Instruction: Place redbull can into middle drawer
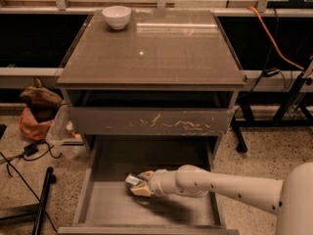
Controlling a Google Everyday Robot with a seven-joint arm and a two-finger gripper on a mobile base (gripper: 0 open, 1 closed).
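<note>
The middle drawer (110, 207) is seen pulled out at the foot of the bench (161, 53), toward 6 o'clock in the view, with its flat grey-brown bottom exposed. The white arm (220, 187) is extended from the 4 o'clock corner leftward across the drawer. The hand (139, 184) is found inside the drawer, over the left-centre of its bottom. The redbull can (131, 180) is being released by the hand: the tan fingers (145, 190) are opening around it, and only its shiny silver end is shown, projecting toward 9 o'clock. The can is thus located within the drawer's walls, low over the bottom; whether the bottom is touched cannot be told. Above the open drawer, the closed drawer front (151, 121) with pale scratches is seen. A white bowl (116, 16) is set on the bench top near its 11 o'clock corner, well apart from the hand. On the speckled floor (264, 155), at 9 o'clock of the bench, a reddish bag (34, 126) and a clear plastic container (61, 138) are placed, with black cables (19, 155) near them. An orange cable (274, 35) is run down at 2 o'clock.
</note>
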